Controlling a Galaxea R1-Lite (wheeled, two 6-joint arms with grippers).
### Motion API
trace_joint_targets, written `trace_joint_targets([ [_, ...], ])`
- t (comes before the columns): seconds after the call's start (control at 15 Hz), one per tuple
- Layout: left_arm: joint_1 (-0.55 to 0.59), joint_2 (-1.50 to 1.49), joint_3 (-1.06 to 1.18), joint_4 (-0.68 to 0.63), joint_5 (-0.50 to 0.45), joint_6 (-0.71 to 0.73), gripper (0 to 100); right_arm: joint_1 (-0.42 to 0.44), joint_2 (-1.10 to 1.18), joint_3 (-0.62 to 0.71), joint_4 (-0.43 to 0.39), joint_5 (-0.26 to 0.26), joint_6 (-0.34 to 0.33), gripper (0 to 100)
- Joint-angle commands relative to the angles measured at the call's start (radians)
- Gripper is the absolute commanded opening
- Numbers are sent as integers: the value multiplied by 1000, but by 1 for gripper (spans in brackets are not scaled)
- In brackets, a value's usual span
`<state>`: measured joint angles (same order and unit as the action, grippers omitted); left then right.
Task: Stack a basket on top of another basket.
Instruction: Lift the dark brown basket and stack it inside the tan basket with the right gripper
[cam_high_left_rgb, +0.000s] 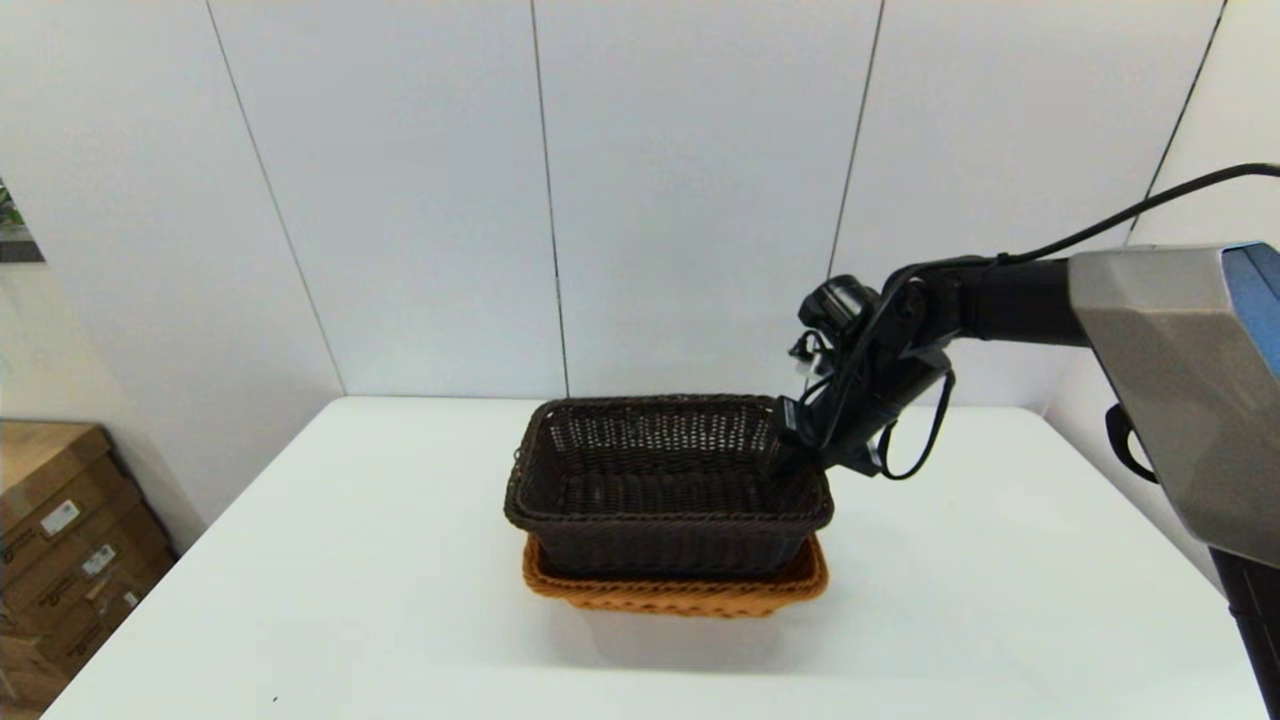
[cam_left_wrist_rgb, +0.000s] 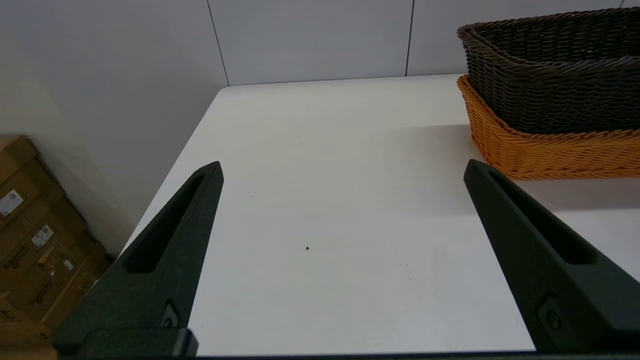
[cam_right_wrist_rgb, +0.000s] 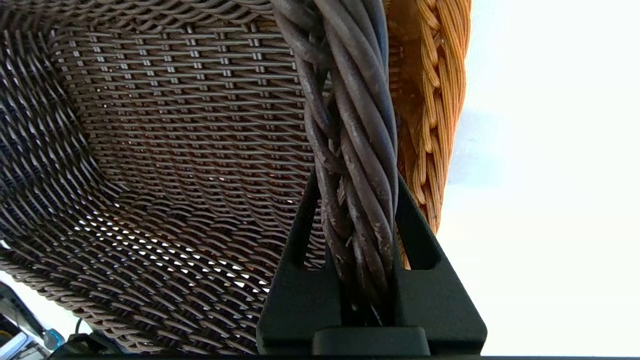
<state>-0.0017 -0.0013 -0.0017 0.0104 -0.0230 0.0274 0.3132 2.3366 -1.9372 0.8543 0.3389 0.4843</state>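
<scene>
Rolled rim of the dark brown basket (cam_right_wrist_rgb: 350, 140) fills the right wrist view, clamped between the two fingers of the right pincer (cam_right_wrist_rgb: 361, 235); one finger sits inside the wall, the other outside. Grip point is the basket's right short side, near the far corner, as the head view shows.

Dark basket sits nested in the orange-tan basket (cam_high_left_rgb: 680, 590), which stands mid-bench on the white bench (cam_high_left_rgb: 300, 560). Only the tan braided rim and a low band of its wall show below the dark one. Dark basket looks roughly level and squared to the one under it.

Left pincer (cam_left_wrist_rgb: 342, 172) is parked low at the robot's left, fingers spread wide, holding nothing, both baskets well off to its side.

Handling, judged: wicker is light and fairly stiff, with some spring in the open weave. The rolled rim is the thickest, firmest part and gives a sure pinch; the thin wall would flex. A one-sided hold lets the far end sag. Stack appears made; release remains.
</scene>
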Motion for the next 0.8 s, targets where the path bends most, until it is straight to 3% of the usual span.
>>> trace_joint_targets([
  [0.07, 0, 0, 0, 0, 0, 0, 100, -5, 7, 3, 6, 3, 2, 0],
  [0.8, 0, 0, 0, 0, 0, 0, 100, -26, -25, 12, 8, 17, -15, 0],
])
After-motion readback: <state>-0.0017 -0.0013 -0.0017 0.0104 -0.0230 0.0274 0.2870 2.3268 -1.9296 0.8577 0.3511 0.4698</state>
